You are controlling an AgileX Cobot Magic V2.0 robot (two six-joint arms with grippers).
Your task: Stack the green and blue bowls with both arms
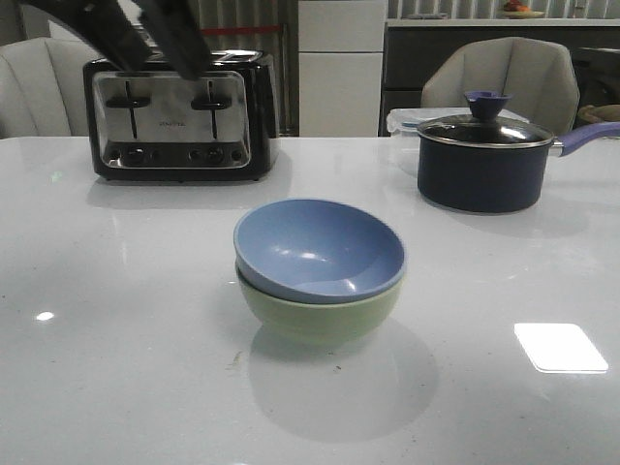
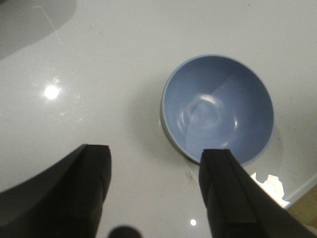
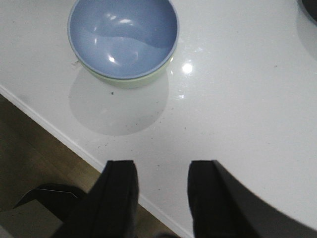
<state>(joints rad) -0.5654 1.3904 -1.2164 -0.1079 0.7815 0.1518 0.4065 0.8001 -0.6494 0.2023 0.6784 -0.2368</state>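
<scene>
The dusty blue bowl [image 1: 318, 248] sits nested inside the pale green bowl [image 1: 320, 318] at the middle of the white table, slightly tilted. Both show in the right wrist view, blue bowl [image 3: 123, 35] over the green bowl's rim [image 3: 130, 81], and the blue bowl shows in the left wrist view [image 2: 218, 107]. My left gripper [image 2: 154, 163] is open and empty, raised above the table to the left of the bowls; its arm [image 1: 145, 34] shows at the top left of the front view. My right gripper [image 3: 162, 173] is open and empty over the table's front edge, apart from the bowls.
A chrome and black toaster [image 1: 176, 118] stands at the back left. A dark lidded saucepan [image 1: 484, 160] with a blue handle stands at the back right, a clear container behind it. The table's front edge [image 3: 59, 134] and floor show in the right wrist view.
</scene>
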